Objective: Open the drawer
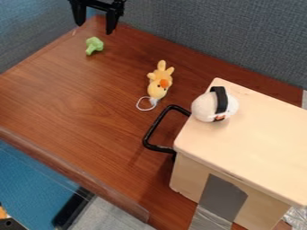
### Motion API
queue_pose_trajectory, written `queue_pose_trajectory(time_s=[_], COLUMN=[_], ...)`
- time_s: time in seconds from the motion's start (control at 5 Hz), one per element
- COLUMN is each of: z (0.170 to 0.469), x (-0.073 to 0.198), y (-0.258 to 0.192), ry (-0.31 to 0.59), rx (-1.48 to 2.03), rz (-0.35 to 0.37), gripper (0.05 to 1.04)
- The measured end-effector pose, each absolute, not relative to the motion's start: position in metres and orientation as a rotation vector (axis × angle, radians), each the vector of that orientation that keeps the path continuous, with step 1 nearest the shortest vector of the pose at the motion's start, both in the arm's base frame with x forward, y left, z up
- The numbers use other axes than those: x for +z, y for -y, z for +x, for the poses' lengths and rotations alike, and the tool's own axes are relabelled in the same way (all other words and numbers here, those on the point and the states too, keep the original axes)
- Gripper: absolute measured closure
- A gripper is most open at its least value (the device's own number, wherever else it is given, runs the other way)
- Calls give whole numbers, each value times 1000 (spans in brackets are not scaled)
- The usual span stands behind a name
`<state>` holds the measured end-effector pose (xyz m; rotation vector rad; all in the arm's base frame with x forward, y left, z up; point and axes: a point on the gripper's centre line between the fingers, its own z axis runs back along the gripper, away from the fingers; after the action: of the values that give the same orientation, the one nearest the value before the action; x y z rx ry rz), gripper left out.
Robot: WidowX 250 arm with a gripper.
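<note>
The drawer is in the wooden box (258,134); its hard black handle (157,124) looks best to grab by the long bar, but it might stick. Well away from the box, the gripper (94,28) is spread wide, holding nothing; its top is cut off, and the drawer's front is hidden.

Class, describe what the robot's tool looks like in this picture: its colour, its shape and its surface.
The tool is black all over, with a plain, unmarked look. Two straight, slender fingers narrow toward blunt tips, joined by an angular crosspiece of the same black, so the outline resembles a wide fork with two prongs.
</note>
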<state>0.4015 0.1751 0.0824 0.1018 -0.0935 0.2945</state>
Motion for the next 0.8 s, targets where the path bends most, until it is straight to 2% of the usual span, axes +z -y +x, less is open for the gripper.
queue_pose_trajectory(time_s=[0.2,0.4,0.6,0.8], z=[398,381,375,358], x=[63,43,58,47], y=[-172,-128,-74,-44], ry=[50,-4,39,3], rx=[292,170,38,-4], rz=[87,50,8,-48], gripper=[83,83,83,83])
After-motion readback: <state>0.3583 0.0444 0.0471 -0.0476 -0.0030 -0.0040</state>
